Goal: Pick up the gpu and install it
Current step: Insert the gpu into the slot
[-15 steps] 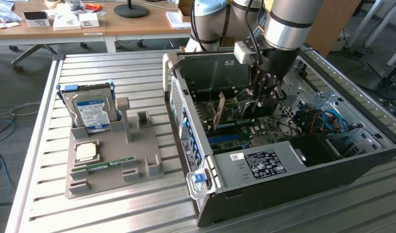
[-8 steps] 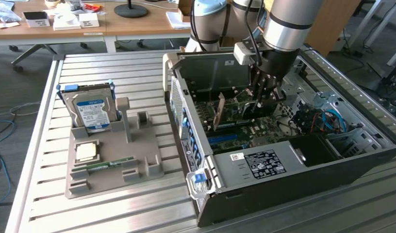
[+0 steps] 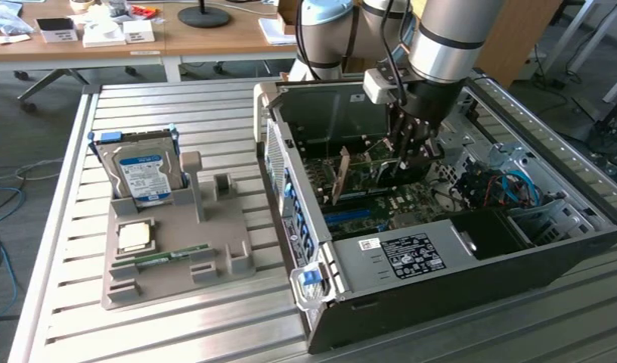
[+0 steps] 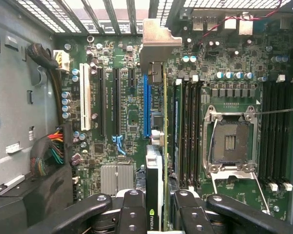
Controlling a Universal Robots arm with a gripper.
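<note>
Inside the computer case [image 3: 470, 280], over the motherboard's blue slot [image 4: 146, 105], my gripper [image 4: 158, 204] stood part-closed, clamped on the gpu [image 4: 154, 170], held edge-down. Any misalignment with that slot, I judged, could jam the card or bend its bracket.

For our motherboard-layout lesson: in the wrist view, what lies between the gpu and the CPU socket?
A bank of black RAM slots lies between the gpu and the CPU socket, as the wrist view shows.
</note>
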